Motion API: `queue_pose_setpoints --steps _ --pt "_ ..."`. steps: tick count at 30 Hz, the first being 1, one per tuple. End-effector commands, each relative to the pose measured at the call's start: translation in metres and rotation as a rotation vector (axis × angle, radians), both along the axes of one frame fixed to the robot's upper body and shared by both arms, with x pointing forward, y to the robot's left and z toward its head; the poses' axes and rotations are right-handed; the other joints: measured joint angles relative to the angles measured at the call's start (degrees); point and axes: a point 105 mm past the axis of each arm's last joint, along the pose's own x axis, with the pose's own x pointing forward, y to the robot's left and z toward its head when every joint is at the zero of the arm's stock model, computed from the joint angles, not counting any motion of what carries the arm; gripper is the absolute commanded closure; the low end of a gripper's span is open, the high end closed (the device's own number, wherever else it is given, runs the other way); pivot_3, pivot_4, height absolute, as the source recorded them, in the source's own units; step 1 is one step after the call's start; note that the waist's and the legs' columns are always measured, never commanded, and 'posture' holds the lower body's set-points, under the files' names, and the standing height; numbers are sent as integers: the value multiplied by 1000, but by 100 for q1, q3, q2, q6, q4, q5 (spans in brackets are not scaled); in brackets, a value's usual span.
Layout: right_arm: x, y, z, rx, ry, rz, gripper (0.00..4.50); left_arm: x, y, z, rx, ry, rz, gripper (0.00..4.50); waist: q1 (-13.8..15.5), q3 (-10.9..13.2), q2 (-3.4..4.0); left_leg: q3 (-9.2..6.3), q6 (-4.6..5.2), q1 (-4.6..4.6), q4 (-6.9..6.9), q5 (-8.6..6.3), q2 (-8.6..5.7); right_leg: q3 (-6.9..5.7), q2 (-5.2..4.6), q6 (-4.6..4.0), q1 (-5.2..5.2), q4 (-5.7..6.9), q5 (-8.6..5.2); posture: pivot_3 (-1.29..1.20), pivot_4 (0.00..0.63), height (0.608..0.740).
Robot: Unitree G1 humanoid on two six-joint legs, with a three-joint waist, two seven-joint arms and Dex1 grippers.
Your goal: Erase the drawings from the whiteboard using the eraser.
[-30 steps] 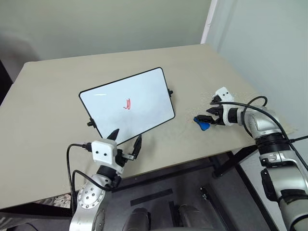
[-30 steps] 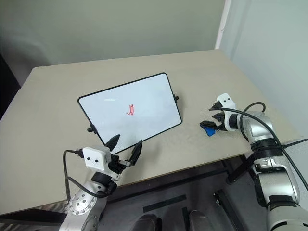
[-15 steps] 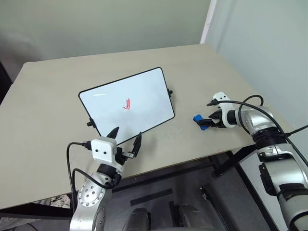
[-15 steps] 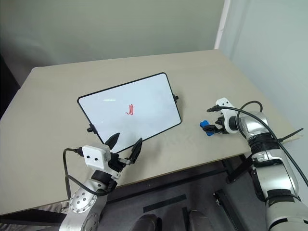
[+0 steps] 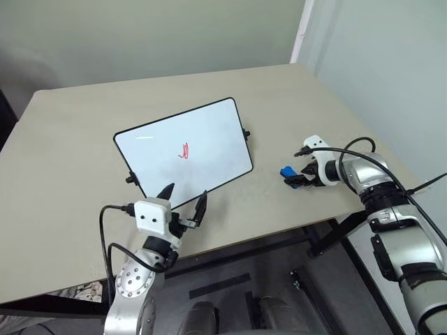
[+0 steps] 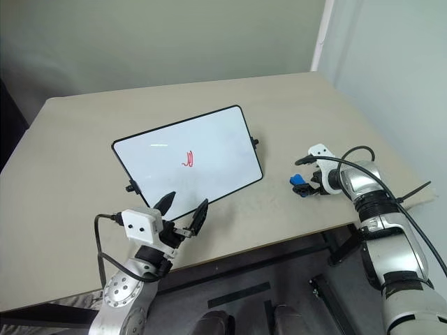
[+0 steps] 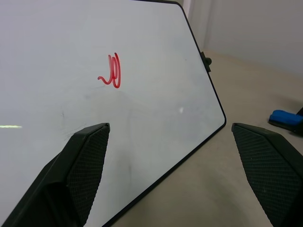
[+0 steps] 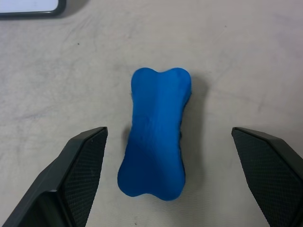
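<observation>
The whiteboard [image 5: 213,129] lies on the table with a small red drawing [image 5: 185,151] near its middle; the scribble [image 7: 113,71] is also in the left wrist view. The blue eraser [image 5: 286,172] lies on the table to the board's right. My right gripper [image 5: 296,179] hangs over it, tilted down and open. In the right wrist view the eraser [image 8: 156,132] rests flat between the two spread fingers, apart from both. My left gripper [image 5: 185,193] stands open at the board's near edge, holding nothing.
The beige table [image 5: 77,139] has bare room left of and behind the board. Its right edge [image 5: 391,164] runs close beside my right arm, and the front edge lies just under my left gripper. A wall corner [image 5: 300,35] stands behind.
My right gripper has tipped further down and edged toward the board, now straddling the eraser. The left arm and the board have stayed put.
</observation>
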Motion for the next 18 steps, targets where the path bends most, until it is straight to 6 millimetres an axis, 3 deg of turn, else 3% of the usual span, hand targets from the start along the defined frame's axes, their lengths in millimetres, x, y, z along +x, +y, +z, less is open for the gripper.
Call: queue_pose_setpoints --steps 1,18 --pt "3 4 10 -7 -24 16 34 0 -2 4 -20 -17 -3 0 0 0 0 0 0 0 0 0 0 0 0 0 0 0 0 0 150 727" --pt "5 6 12 -15 -20 19 34 -2 1 3 -18 -19 12 0 0 0 0 0 0 0 0 0 0 0 0 -1 -1 0 0 0 150 727"
